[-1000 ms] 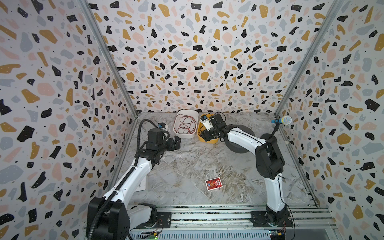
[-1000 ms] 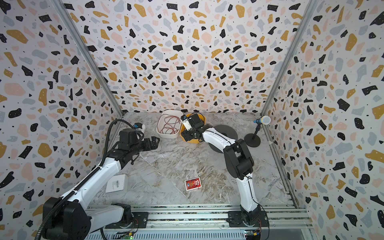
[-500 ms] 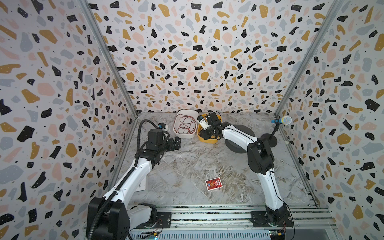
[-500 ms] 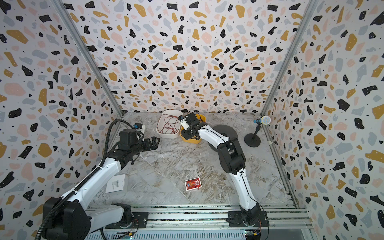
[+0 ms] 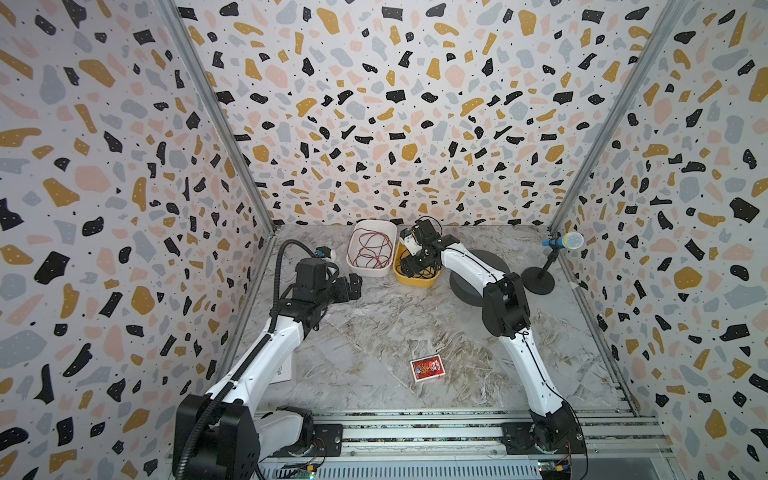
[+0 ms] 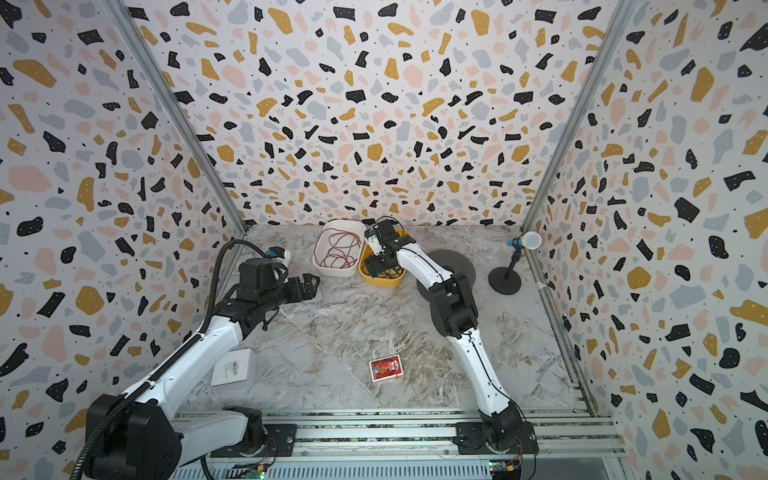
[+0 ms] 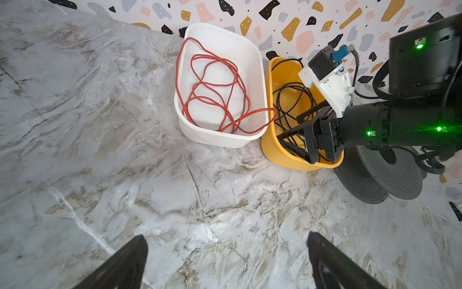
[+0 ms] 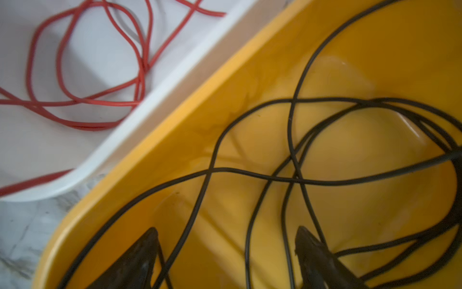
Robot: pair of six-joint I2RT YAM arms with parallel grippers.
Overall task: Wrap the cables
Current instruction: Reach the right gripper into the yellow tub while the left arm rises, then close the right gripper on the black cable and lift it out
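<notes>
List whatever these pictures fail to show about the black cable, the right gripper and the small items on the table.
- black cable: ends not seen. In the right wrist view its loops run off the frame edges; in both top views the right arm covers much of the yellow tub.
- right gripper: whether either fingertip touches a strand. The right wrist view is blurred and its edge cuts off the fingers.
- red card pack: print too small in both top views.

The black cord [image 8: 250,172] is very thin, long and bendy. It lies inside the yellow tub [image 8: 225,87], all of it in a loose, messy heap. Its loops cross over each other many times on the tub's floor. One strand climbs up the tub's wall toward the rim. The left wrist view shows the same tangle [image 7: 279,105], not wound up neatly.
</notes>
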